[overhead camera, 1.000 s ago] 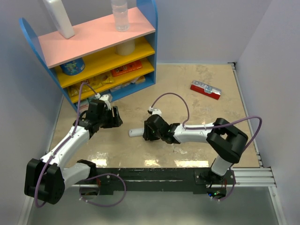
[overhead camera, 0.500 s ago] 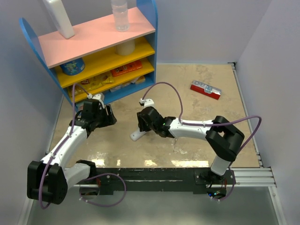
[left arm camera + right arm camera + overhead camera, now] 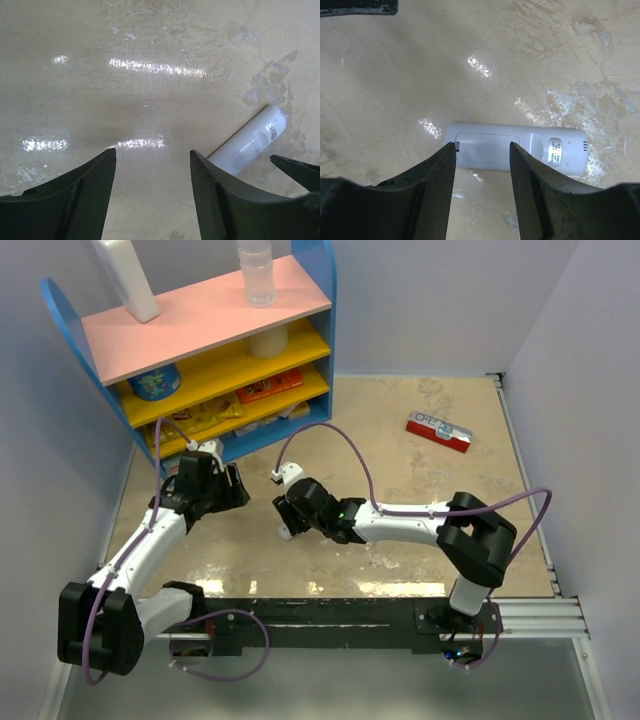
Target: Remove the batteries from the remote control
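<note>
- The remote control (image 3: 520, 150), a smooth white plastic bar with rounded ends, lies back-up at the centre of the right wrist view on the glossy, mottled beige table (image 3: 420, 465). Its cover panel (image 3: 490, 147) is seated shut.
- The right gripper (image 3: 482, 148) hovers over the remote's left end, black jaws apart, holding nothing.
- The left gripper (image 3: 152, 155) is spread wide and empty.
- The blue shelf (image 3: 328, 330), upper left, holds bottles, a can and packets.

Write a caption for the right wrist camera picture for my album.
Two dark fingers, spread apart, frame a white remote lying back up on the beige table, battery cover in place.
</note>
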You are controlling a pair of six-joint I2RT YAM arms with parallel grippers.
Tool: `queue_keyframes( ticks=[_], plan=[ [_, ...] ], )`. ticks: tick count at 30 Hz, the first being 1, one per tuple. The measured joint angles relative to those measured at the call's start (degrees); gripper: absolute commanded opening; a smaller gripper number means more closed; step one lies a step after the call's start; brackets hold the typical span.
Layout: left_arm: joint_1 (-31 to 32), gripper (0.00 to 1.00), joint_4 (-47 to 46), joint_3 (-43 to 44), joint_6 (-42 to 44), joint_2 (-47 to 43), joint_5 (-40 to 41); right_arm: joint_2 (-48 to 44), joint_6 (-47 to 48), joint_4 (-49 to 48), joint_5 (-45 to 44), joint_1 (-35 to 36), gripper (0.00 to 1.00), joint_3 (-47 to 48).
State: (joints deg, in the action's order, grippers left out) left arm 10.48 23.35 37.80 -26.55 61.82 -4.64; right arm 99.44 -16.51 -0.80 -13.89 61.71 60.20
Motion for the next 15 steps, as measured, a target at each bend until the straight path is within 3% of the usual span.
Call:
queue_keyframes(
  ticks=[15],
  plan=[
    [0.17,0.65,0.04,0.00,-0.94,1.36,-0.02,3.63,3.76,-0.07,-2.34,3.17,0.50,1.95]
  ],
)
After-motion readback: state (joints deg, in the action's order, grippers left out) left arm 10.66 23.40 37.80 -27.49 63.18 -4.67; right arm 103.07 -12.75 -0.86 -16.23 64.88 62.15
